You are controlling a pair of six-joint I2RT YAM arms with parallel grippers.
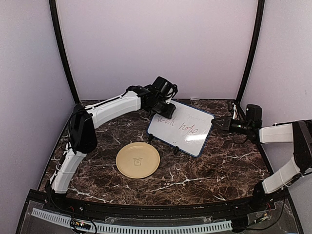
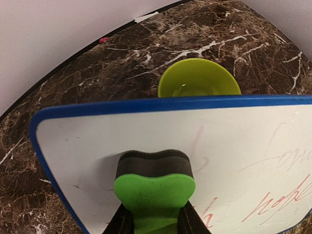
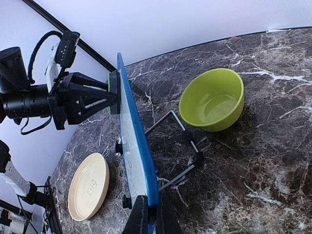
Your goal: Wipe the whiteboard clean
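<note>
so the whiteboard stands propped at a tilt. it looks light, stiff and probably tippy, best steadied by the frame. right gripper pinches its side edge, and left gripper is clamped on the green eraser pressed to its face. green bowl sits just behind the whiteboard and tan plate in front, neither blocking.

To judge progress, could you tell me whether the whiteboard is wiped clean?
Not clean: red writing shows on the whiteboard.
</note>
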